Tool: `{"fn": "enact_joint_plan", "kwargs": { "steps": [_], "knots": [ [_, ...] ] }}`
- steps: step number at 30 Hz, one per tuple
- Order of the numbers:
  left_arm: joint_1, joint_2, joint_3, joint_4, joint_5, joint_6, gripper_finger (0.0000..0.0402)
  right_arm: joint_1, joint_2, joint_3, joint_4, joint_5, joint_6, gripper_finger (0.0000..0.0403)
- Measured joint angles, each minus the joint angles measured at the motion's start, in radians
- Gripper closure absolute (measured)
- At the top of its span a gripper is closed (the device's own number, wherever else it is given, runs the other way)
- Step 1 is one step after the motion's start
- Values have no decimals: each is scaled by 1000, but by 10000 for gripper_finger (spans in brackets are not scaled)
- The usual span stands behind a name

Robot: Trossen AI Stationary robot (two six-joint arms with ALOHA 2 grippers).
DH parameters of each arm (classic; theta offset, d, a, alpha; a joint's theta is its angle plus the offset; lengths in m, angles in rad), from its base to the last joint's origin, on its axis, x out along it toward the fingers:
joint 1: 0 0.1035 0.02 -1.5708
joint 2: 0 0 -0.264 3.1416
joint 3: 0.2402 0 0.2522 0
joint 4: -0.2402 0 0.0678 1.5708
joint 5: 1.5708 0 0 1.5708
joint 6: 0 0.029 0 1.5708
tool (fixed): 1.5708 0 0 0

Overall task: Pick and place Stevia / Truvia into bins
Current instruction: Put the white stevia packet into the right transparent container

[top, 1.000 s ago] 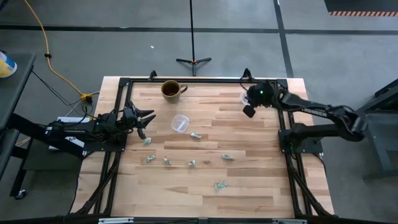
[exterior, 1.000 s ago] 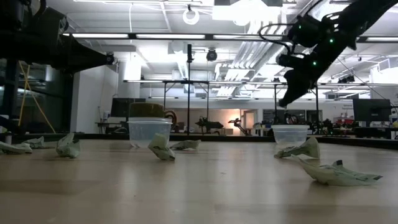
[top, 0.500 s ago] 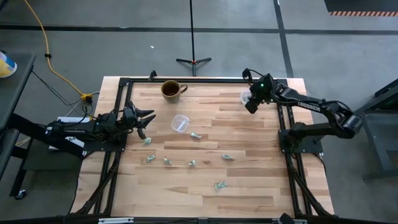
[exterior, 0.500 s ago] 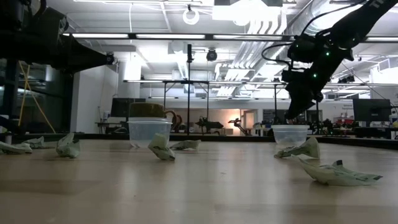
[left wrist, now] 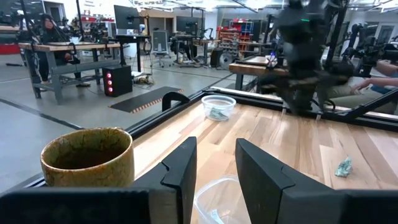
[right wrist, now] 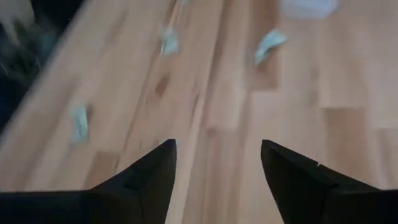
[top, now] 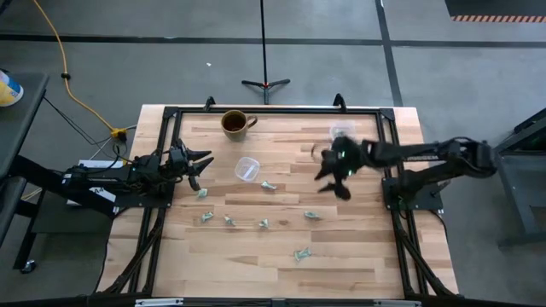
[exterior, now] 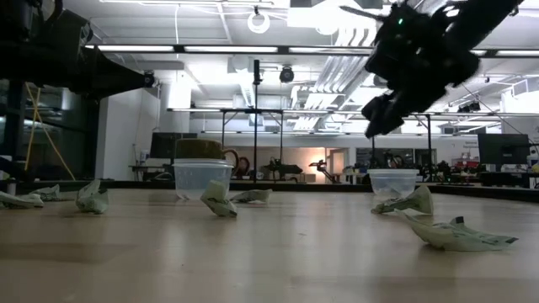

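Several pale green Stevia packets lie flat on the wooden table, among them one (top: 268, 185) beside the middle cup, one (top: 311, 214) and one (top: 302, 253) near the near edge. A clear cup (top: 247, 168) stands at mid-table. A second cup (top: 341, 132) stands toward the far right and holds a packet (left wrist: 217, 114). My right gripper (top: 333, 175) hangs open above the table, between that cup and the packet (right wrist: 268, 41). My left gripper (top: 200, 166) waits open at the left edge, near the middle cup (left wrist: 217, 199).
A brown mug (top: 235, 123) with a handle stands at the far edge, left of centre. A black frame (top: 256, 110) runs round the table. Bare wood lies between the packets and the near edge. People sit at benches in the room beyond.
My right gripper has swung away from the far right cup toward the near edge and the table's middle, turning as it went, and now hangs over the bare wood. The left arm, cups and packets on the table have kept still.
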Motion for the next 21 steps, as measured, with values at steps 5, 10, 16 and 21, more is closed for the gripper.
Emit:
{"fn": "enact_joint_plan", "kwargs": {
  "steps": [5, 10, 16, 21],
  "knots": [
    [0, 0, 0, 0, 0, 0, 257, 225, 21, 0, -10, 197, 96, 176],
    [0, 0, 0, -4, 0, 0, 257, 368, 101, 0, 40, 305, 162, 175],
    [0, 0, 0, -4, 0, 0, 257, 448, 233, 0, 152, 356, 167, 176],
    [0, 0, 0, -2, 0, 0, 257, 460, 311, 0, 161, 436, 210, 179]
  ]
}}
